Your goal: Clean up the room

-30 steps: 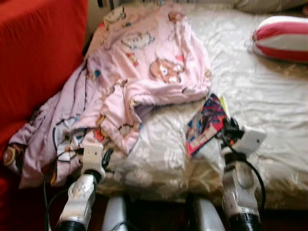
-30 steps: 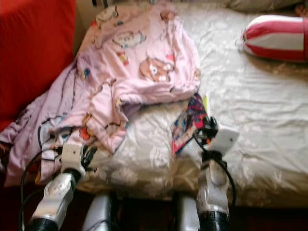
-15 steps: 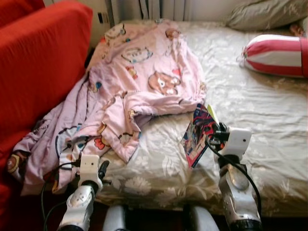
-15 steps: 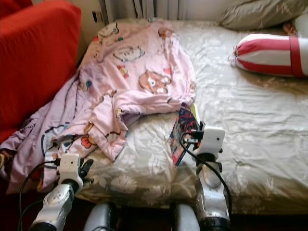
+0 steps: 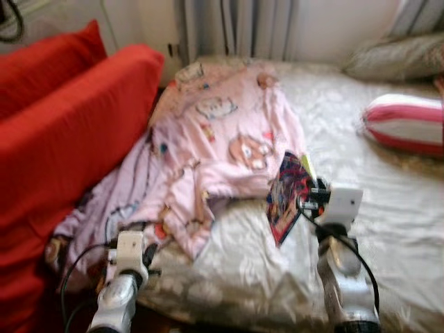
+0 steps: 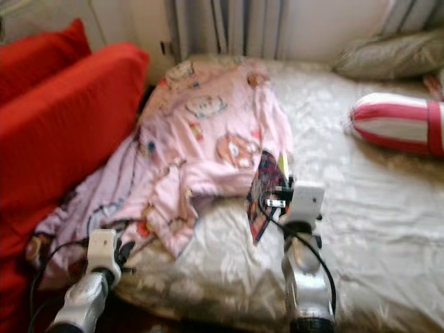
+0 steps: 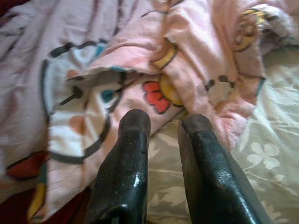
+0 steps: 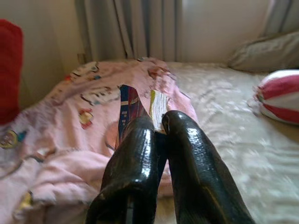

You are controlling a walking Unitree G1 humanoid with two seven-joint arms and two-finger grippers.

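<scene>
A colourful book (image 5: 286, 198) stands upright above the bed, with my right gripper (image 5: 309, 199) shut on its lower edge. In the right wrist view the book (image 8: 128, 105) sticks up between the two black fingers (image 8: 135, 154). A pink cartoon-print blanket (image 5: 215, 146) lies crumpled over the bed's left side and hangs off its corner. My left gripper (image 7: 163, 122) hovers low by that hanging corner. Its fingers stand slightly apart with nothing between them.
The bed (image 5: 388, 187) has a pale floral sheet. A red-and-white striped pillow (image 5: 406, 123) and a grey pillow (image 5: 395, 59) lie at its far right. A red sofa (image 5: 62, 139) stands close on the left. Curtains (image 5: 236, 31) hang behind the bed.
The view has swung upward, bringing in the wall and curtains. My right gripper has lifted the book from the bed's edge to upright. The left arm has risen a little.
</scene>
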